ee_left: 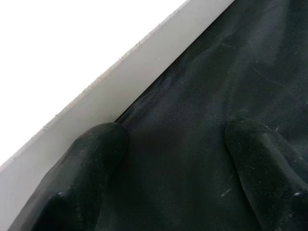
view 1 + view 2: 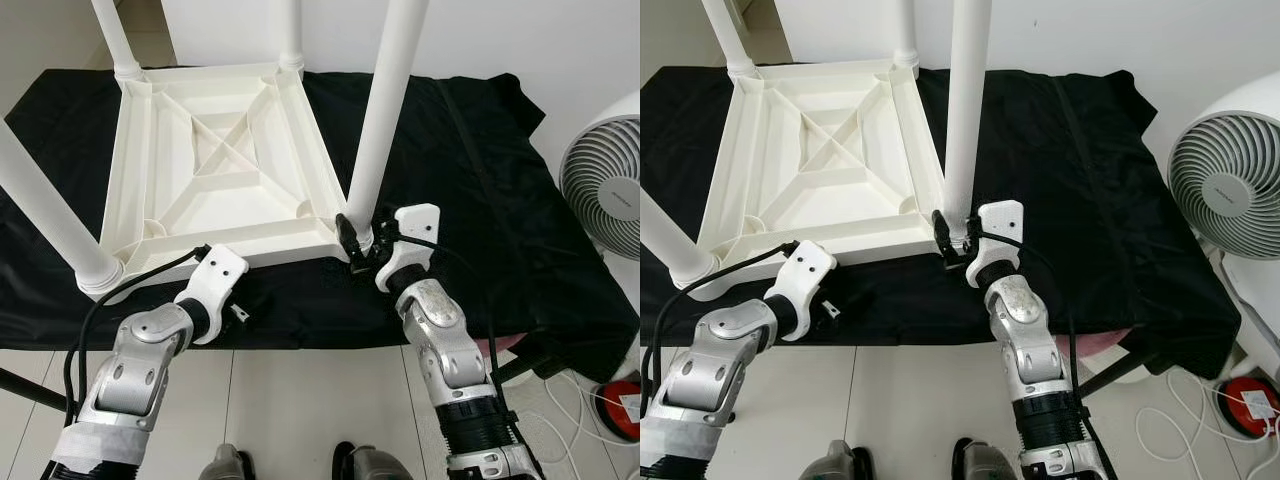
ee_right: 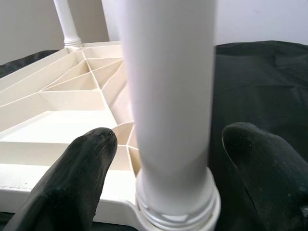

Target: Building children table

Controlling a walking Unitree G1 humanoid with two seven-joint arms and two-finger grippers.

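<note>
Ribbed white plastic table (image 2: 215, 160), round legs, upturned

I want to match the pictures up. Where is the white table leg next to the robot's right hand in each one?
Left eye view: the leg rises right of centre, its base by the right gripper.
Right eye view: the leg stands at centre.
Left wrist view: not in it.
Right wrist view: the leg stands in the middle, between the two black fingers.
Shared landmark: the upturned white tabletop.
</note>
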